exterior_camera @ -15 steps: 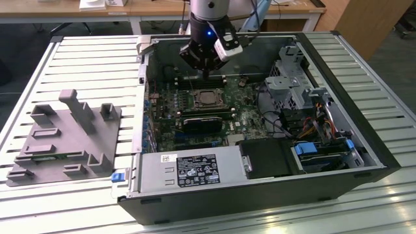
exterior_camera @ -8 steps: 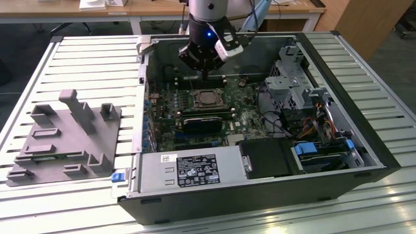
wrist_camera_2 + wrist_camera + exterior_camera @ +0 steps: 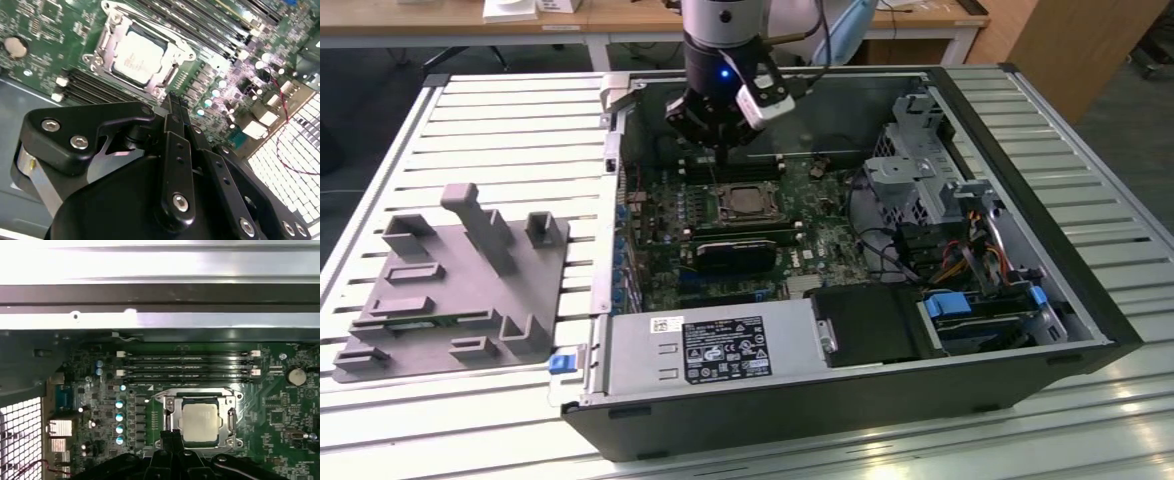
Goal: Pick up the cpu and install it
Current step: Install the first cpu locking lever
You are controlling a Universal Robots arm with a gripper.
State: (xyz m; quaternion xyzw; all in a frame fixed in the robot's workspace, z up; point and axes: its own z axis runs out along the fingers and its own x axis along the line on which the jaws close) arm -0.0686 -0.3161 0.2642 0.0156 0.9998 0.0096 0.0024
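Observation:
The cpu [image 3: 749,203] [image 3: 136,57] [image 3: 200,423] lies flat in the metal-framed socket [image 3: 106,39] [image 3: 167,403] on the green motherboard, its pale silver top facing up. My gripper [image 3: 720,156] [image 3: 174,100] [image 3: 170,434] hovers above the board, beside the socket toward the case's far wall. The black fingers are pressed together with nothing between them, and they are apart from the chip. In the first wrist view the fingertips overlap a corner of the socket frame; in the second they end just short of it.
The open computer case [image 3: 1067,300] lies on a slatted white table [image 3: 467,120]. A grey fixture block [image 3: 454,290] stands at the exterior view's left. Memory slots [image 3: 185,365], a drive cage [image 3: 914,150], cables [image 3: 961,250] and the power supply [image 3: 707,350] surround the socket.

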